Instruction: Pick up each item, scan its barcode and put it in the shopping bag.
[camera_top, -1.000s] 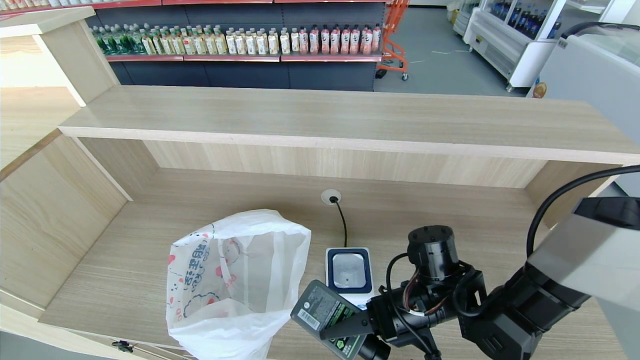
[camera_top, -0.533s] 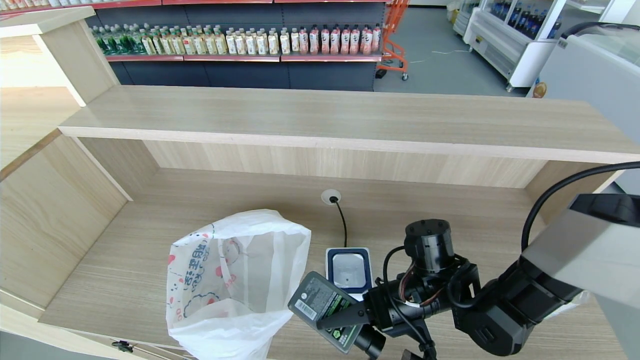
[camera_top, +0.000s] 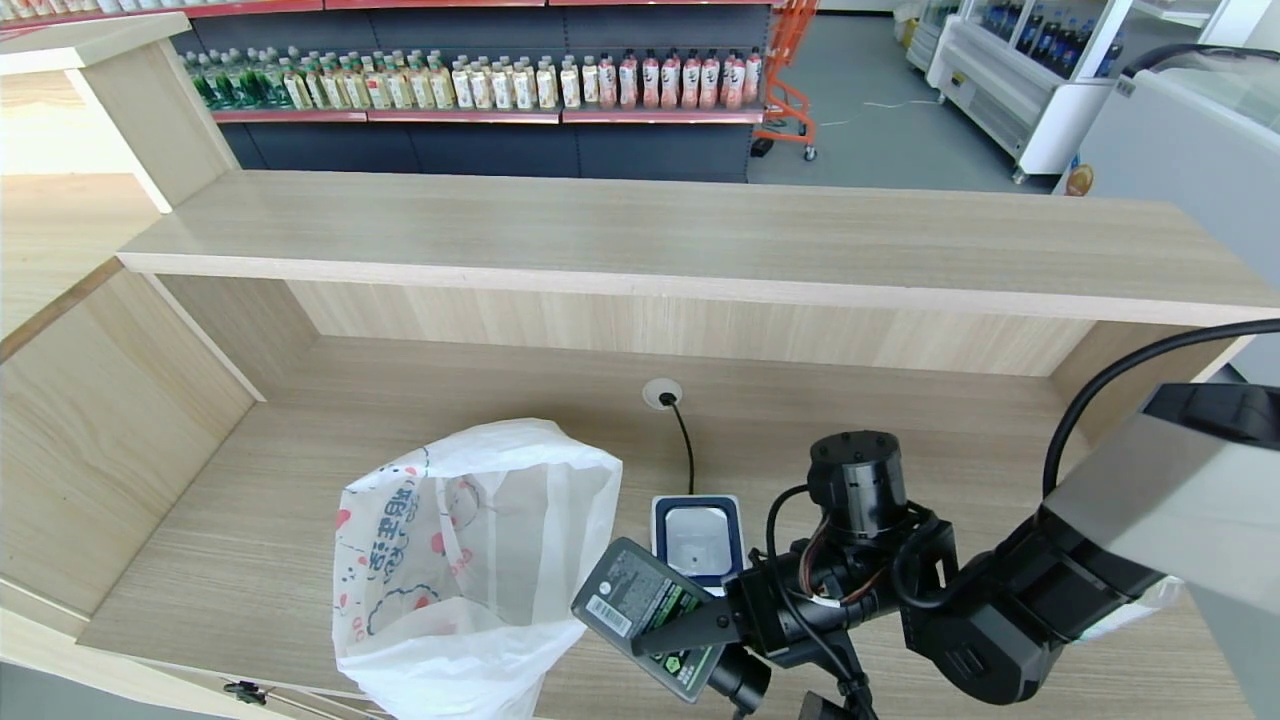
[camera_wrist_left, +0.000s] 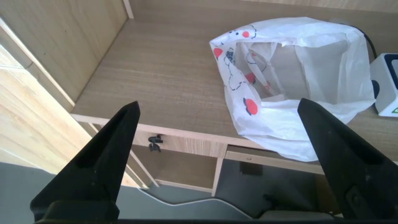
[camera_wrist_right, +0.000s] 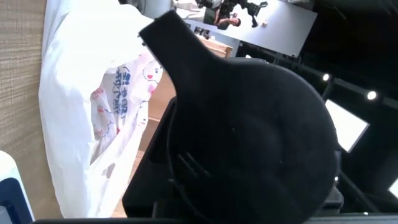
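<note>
A wooden shop counter (camera_top: 250, 520) holds one white shopping bag (camera_top: 460, 570) and one small blue-and-white scanner (camera_top: 697, 538). The bag stands open, its mouth upward, at about nine o'clock from the scanner and just beside it. One black cable (camera_top: 684, 438) runs from the scanner toward twelve o'clock, into a round hole in the counter.

The right claw (camera_top: 668, 640) is clamped on one flat dark pack (camera_top: 640, 610) with green print, one finger above it and the other below. The pack hangs tilted in the air at about seven o'clock from the scanner, between it and the bag's rim, with one white barcode label (camera_top: 612, 615) facing up.

The left claw (camera_wrist_left: 219, 107) hangs beyond the counter's near edge, close to the bag. Its two fingers are spread wide, with nothing between them.
</note>
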